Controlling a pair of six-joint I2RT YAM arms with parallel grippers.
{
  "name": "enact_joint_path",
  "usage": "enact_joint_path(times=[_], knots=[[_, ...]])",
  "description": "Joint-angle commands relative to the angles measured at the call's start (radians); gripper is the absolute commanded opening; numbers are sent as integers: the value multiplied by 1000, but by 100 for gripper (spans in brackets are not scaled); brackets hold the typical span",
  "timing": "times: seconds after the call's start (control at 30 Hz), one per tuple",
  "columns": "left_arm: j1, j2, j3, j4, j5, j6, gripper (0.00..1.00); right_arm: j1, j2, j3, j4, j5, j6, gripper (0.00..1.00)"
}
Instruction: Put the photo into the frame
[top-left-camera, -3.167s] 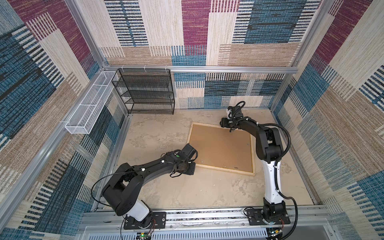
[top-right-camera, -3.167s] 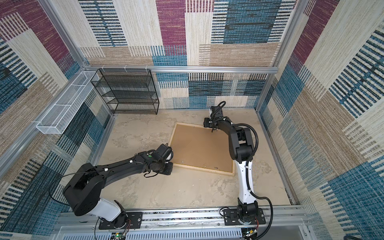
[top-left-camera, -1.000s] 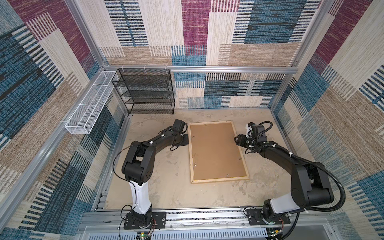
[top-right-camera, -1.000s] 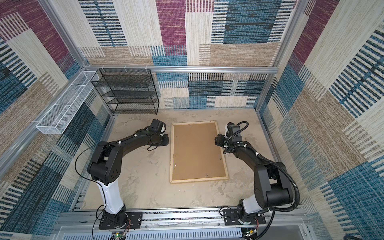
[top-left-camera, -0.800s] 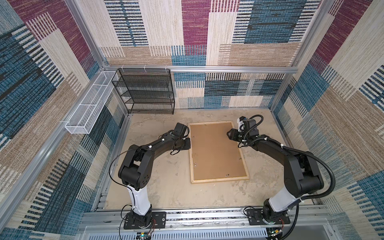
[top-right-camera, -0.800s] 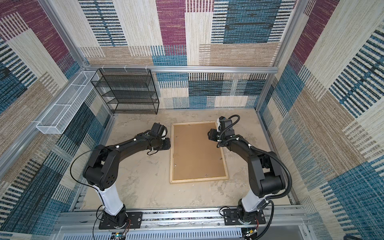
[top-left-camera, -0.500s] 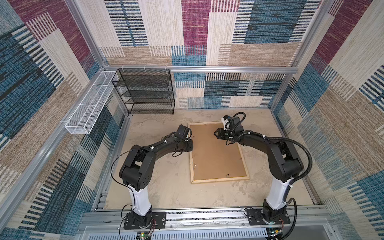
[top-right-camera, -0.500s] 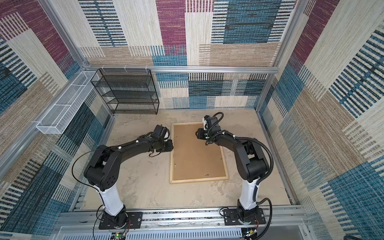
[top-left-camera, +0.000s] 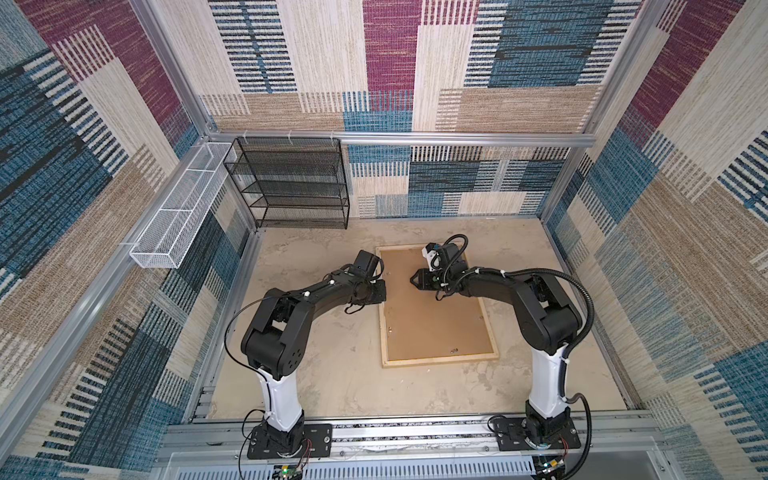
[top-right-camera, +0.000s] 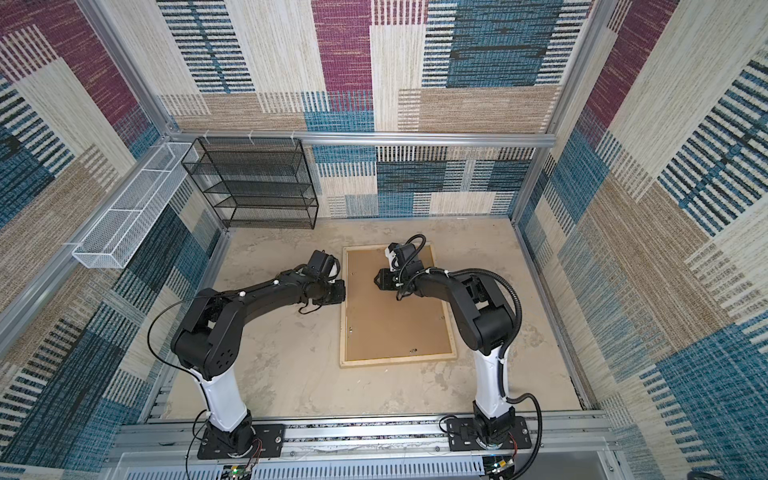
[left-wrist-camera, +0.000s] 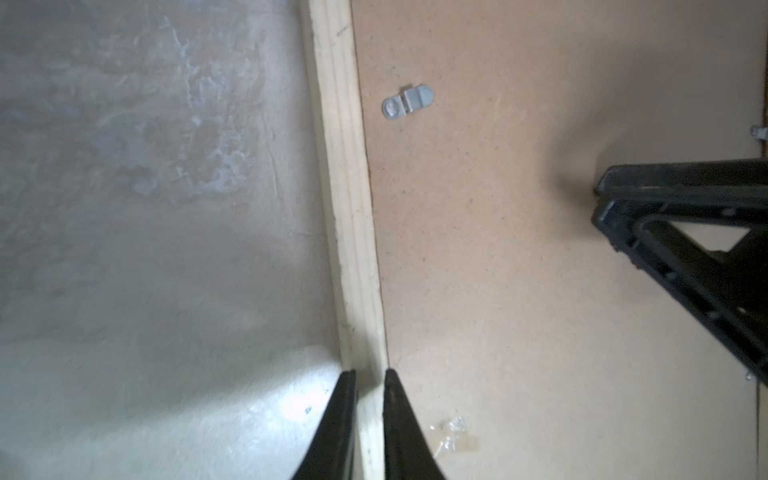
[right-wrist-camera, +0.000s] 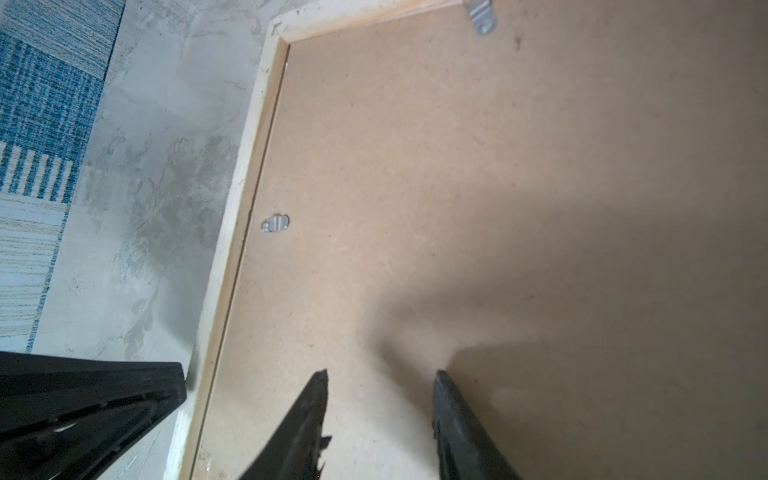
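Note:
The frame (top-left-camera: 440, 360) (top-right-camera: 399, 359) lies face down on the floor, its pale wood bars around a brown backing board (top-left-camera: 432, 324) that fills it. The photo is hidden. My left gripper (top-left-camera: 380, 291) (top-right-camera: 343, 291) sits at the frame's left bar. In the left wrist view, that gripper (left-wrist-camera: 370, 374) is closing on the wood bar (left-wrist-camera: 345, 166), one finger on each side. My right gripper (top-left-camera: 412, 281) (top-right-camera: 377, 280) reaches over the far half of the board. In the right wrist view it (right-wrist-camera: 380, 376) stands open above bare board (right-wrist-camera: 498, 208), holding nothing.
Small metal tabs (left-wrist-camera: 407, 102) (right-wrist-camera: 275, 223) sit on the board near the left bar. A black mesh shelf (top-left-camera: 291, 183) stands at the back left. A white wire basket (top-left-camera: 178, 216) hangs on the left wall. Patterned walls close in on three sides.
The left gripper slid along the frame's left bar toward the near end and its jaws are closing on it. The right gripper swung from the right bar over the board.

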Motion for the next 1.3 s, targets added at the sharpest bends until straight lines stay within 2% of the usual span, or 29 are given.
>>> enact_joint_path(times=[0.0,0.3,0.9,1.27], knots=[[0,6,7,-5,5,5,17,9,14,3,-1,-24,24,44],[1,28,19,-1,23,8,15,27,24,-20,40,-81,64,43],[0,37,20,7,47,14,13,53,146,172,-1,-161,52,41],[0,34,20,6,51,15,13,77,175,169,31,-181,96,38]])
